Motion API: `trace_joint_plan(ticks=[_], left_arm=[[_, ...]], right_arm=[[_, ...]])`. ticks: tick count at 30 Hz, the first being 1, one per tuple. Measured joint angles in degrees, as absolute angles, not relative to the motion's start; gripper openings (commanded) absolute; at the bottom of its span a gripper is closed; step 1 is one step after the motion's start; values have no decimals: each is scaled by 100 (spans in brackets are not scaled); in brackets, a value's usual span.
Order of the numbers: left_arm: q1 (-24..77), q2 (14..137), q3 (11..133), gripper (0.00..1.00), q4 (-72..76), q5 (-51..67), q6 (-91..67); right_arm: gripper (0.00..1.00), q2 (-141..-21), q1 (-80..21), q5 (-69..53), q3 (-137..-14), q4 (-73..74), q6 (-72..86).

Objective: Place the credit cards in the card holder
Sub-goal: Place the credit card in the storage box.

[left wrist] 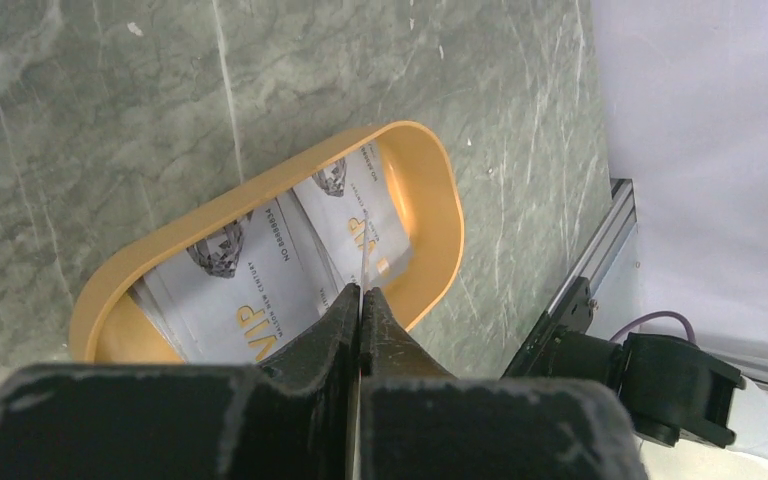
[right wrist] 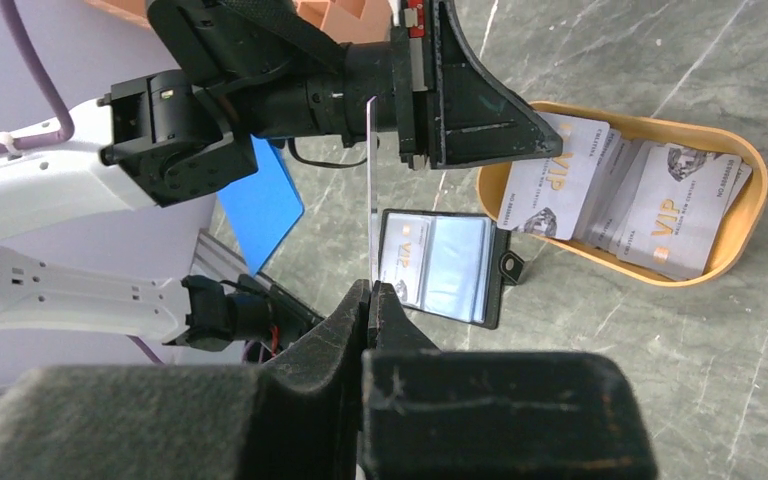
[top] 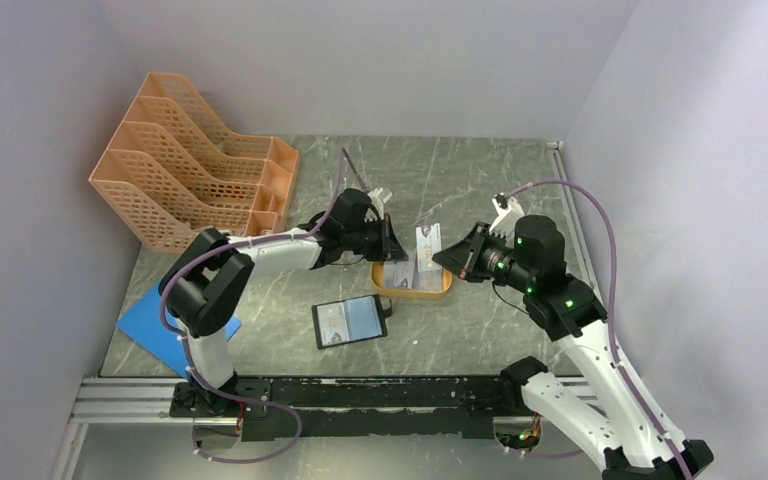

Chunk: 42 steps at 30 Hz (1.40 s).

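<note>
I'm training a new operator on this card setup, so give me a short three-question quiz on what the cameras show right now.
1. True or false: the card holder lies folded shut.
2. What does the right hand grip? A) nothing B) a credit card C) the card holder
3. Where do the loose cards rest?

Key
1. False: it lies open, clear pockets facing up.
2. B: the card is pinched between the fingers, edge-on in the right wrist view.
3. In the orange tray.
</note>
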<state>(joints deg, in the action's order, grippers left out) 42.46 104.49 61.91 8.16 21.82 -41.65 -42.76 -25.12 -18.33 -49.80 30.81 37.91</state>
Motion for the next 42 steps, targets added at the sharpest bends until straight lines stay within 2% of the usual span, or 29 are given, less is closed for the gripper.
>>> trace_joint_plan(ticks=[12, 19, 26, 27, 28, 33, 37, 42], left_arm=[[4115, 10704, 6316, 6, 692, 2156, -4123], [4051, 10709, 6316, 31, 454, 2110, -3922], [4049, 10680, 6318, 47, 93, 1970, -3741], [4047, 10645, 6318, 58, 1, 1920, -3721], [4047, 10602, 6318, 62, -80, 1879, -3697], [4049, 9872, 6318, 64, -624, 1435, -3594], [4180, 8639, 6163, 63, -974, 781, -3507], [5083, 7166, 5441, 60, -1225, -108, -3496]], right_arm=[[0, -4230, -2512, -1817, -4958, 3026, 3824], [0, -4274, -2512, -1817, -4947, 3028, 3826], [0, -4278, -2512, -1817, -4932, 3026, 3828], [0, -4278, -2512, -1817, -4925, 3026, 3828], [0, -4276, -2512, -1817, -4908, 3026, 3828], [0, -4287, -2512, -1900, -4831, 3004, 3819], [0, -4403, -2512, -2171, -4602, 2897, 3811], [0, -4639, -2670, -2377, -4080, 2711, 3837]])
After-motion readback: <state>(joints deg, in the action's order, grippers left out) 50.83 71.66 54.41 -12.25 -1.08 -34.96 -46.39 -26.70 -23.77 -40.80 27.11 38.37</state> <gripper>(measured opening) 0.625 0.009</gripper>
